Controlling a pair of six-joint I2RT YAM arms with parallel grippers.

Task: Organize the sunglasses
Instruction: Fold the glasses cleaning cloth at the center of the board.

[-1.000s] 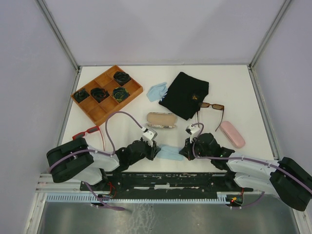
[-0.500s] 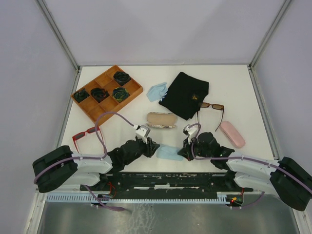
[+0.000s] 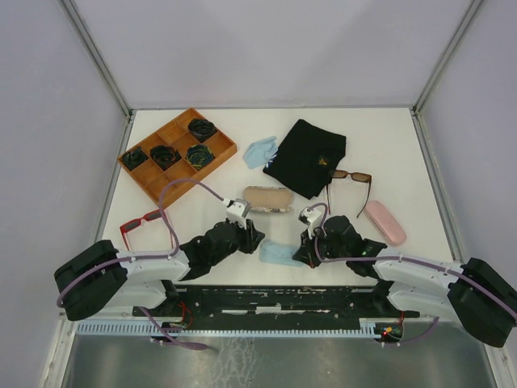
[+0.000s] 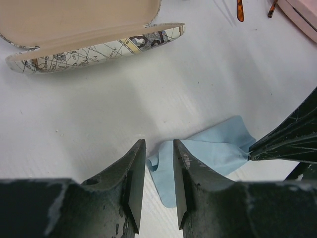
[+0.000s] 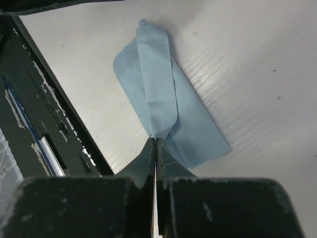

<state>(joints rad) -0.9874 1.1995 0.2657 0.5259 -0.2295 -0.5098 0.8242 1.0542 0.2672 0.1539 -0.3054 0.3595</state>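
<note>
Top external view: the red sunglasses (image 3: 141, 222) were seen on the worktop (image 3: 388, 137) well left of the left gripper (image 3: 257, 238), its jaws slightly apart and empty, and the brown-tinted sunglasses (image 3: 351, 176) well beyond the right gripper (image 3: 300, 258), clamped on a blue cloth (image 3: 279, 253).

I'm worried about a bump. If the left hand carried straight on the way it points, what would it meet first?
Most likely the light blue cloth, whose near edge lies just past the fingertips of the left hand; the right hand pinches its other end. Its height is unclear.
</note>
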